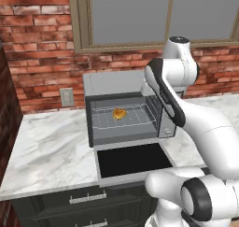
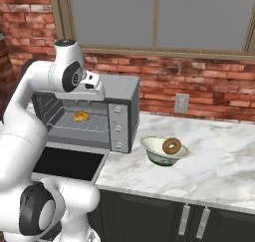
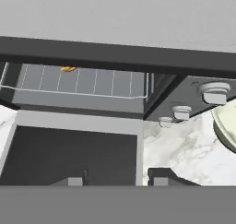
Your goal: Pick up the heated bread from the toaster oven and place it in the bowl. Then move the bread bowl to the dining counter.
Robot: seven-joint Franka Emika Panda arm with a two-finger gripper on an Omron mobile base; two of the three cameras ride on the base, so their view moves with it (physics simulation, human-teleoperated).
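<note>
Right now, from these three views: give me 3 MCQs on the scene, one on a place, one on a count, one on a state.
1. Where is the heated bread?
A. On the wire rack in the toaster oven
B. In the bowl
C. On the counter

2. How many knobs run down the oven's front panel?
A. One
B. Three
C. Five

3. What state is the oven door in?
A. Shut
B. Half raised
C. Dropped fully open

Answers: 1 A, the golden piece lies on the rack in both base views. 2 B, three round knobs show in the right base view. 3 C, the dark glass door lies flat in front of the oven.
</note>
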